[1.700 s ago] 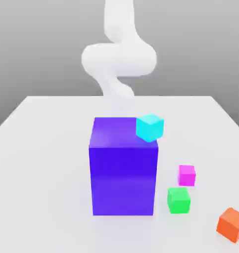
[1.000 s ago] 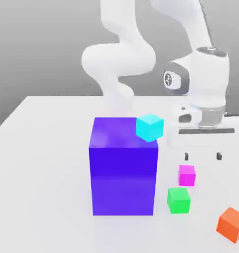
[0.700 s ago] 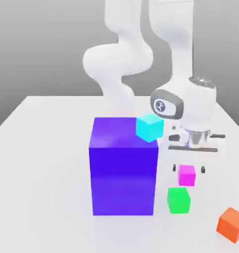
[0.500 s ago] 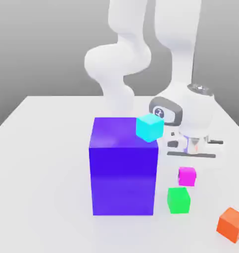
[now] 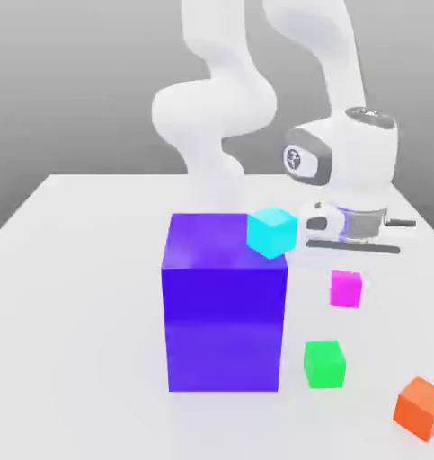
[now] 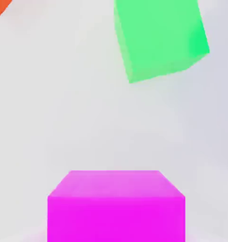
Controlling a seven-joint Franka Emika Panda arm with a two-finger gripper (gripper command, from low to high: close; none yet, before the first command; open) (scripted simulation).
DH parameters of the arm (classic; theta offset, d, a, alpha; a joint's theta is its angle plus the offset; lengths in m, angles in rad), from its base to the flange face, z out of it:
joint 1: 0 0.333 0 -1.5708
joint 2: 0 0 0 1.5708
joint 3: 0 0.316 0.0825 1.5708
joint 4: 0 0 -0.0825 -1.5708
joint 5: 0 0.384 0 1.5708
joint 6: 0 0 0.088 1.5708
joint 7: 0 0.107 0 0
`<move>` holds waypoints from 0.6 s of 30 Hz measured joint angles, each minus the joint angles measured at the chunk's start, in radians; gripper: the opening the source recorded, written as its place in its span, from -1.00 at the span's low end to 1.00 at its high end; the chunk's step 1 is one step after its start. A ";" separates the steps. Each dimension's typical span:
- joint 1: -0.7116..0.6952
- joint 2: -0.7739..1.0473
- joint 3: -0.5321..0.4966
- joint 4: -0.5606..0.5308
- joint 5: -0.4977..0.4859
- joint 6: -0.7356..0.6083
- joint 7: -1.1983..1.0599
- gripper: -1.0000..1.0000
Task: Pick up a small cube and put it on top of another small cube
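The small magenta cube [image 5: 346, 289] hangs in the air just under the white hand, clear of the table, with my gripper [image 5: 347, 275] shut on it. In the hand view the same magenta cube [image 6: 115, 205] is close up in front of the camera. The other small cube, bright green [image 5: 324, 363], rests on the white table [image 5: 76, 296], below the held cube and slightly towards the exterior view's left. From the hand, this green cube [image 6: 160, 38] lies on the table beyond the magenta one.
A big purple-blue block [image 5: 225, 305] stands just to the exterior view's left of the hand, with a cyan cube [image 5: 272, 231] at its top right corner. An orange cube [image 5: 420, 407] lies at the front right; its corner [image 6: 0, 5] shows from the hand.
The hand came down over the magenta cube, closed on it, and has risen again. The cube has left the table and sits higher than before.
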 joint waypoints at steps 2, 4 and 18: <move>-0.010 -0.014 -0.004 0.010 0.008 -0.017 0.047 -1.00; -0.024 -0.028 -0.006 0.021 0.013 -0.033 0.096 -1.00; -0.139 -0.090 0.005 0.088 0.005 -0.127 0.474 -1.00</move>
